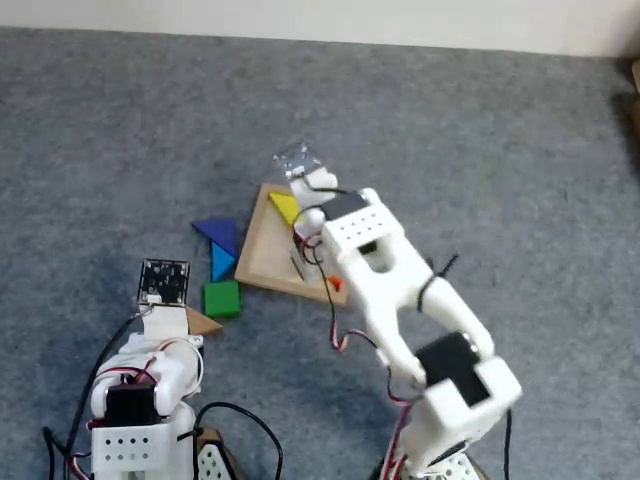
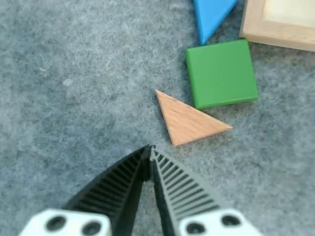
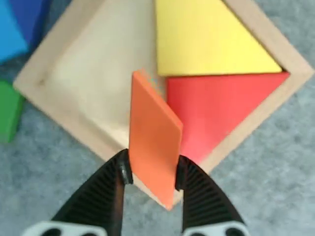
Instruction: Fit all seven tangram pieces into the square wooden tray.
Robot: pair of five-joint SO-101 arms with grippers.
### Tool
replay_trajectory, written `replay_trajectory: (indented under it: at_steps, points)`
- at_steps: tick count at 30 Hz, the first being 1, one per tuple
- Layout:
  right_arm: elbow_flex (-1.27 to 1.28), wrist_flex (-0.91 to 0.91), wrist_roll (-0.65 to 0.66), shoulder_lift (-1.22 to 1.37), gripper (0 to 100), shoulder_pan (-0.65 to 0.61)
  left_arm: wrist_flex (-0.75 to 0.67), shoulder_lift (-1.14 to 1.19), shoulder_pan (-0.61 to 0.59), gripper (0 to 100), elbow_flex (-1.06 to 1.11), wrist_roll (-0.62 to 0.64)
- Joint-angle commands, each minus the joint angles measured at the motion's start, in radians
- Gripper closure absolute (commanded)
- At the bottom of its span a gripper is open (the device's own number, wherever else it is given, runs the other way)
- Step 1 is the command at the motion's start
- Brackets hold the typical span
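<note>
From above: wooden tray [image 1: 262, 265] on the grey carpet [image 1: 480, 150], green square [image 1: 222, 298] loose near it. Left wrist: left gripper [image 2: 150, 152] pinched shut near the wooden triangle [image 2: 189, 120]. Right wrist: right gripper [image 3: 150, 169] clamps the orange piece [image 3: 152, 142] over the tray, yellow triangle [image 3: 206, 39] and red triangle [image 3: 221, 103] seated inside.

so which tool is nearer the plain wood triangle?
Left. The left tool, shut, sits just short of the plain wooden triangle. The right tool is farther off, over the tray, gripping the orange piece.
</note>
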Motion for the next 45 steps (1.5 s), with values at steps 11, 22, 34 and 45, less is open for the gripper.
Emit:
replay_trajectory:
  at_steps: [11, 22, 34, 45]
  points:
    - [-0.573, 0.206, -0.245, 0.295, 99.4, -0.085, 0.008, -0.045, 0.021, 99, 0.021, -0.003]
    - [-0.918, 0.394, -0.302, 0.492, 82.8, -0.085, 0.008, -0.045, 0.021, 99, 0.021, -0.003]
    - [-1.106, 0.575, -0.169, 0.521, 94.4, -0.085, 0.008, -0.045, 0.021, 99, 0.021, -0.003]
    - [-1.032, 0.530, -0.064, 0.530, 99.4, -0.068, 0.008, -0.045, 0.021, 99, 0.021, -0.003]
